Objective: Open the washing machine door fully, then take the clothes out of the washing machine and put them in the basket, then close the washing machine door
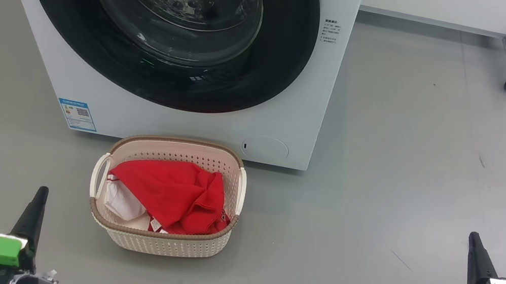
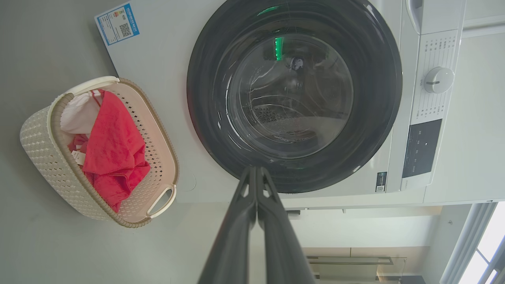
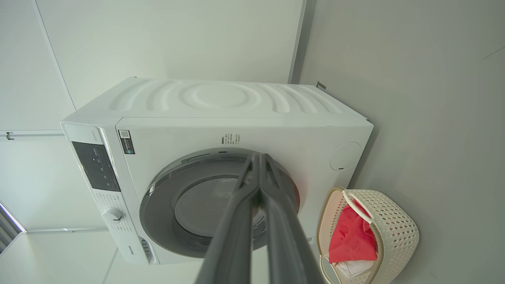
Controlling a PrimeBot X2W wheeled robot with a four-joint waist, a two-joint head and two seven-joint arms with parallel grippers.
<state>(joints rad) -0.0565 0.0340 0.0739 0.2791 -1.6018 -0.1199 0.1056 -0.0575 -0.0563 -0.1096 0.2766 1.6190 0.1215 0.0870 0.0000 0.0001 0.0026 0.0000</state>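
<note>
left gripper [image 2: 255, 170] and right gripper [image 3: 258, 157]: fingers pressed together, nothing held, both low at the near side. farther off, between them, the basket [image 1: 176, 142] stands just in front of the washing machine [image 1: 184, 123] with the clothes [image 1: 168, 189] inside. the washing machine door [image 1: 172, 10] sits flush. judgement: the closing step appears done; the next move calls only for a latch check.

Red and white clothes [image 1: 168, 189] lie in the basket [image 1: 163, 246], just before the washer [image 1: 285, 132], its door [image 1: 276, 63] shut; left gripper [image 1: 40, 191] and right gripper [image 1: 473, 238] flank the basket.
</note>
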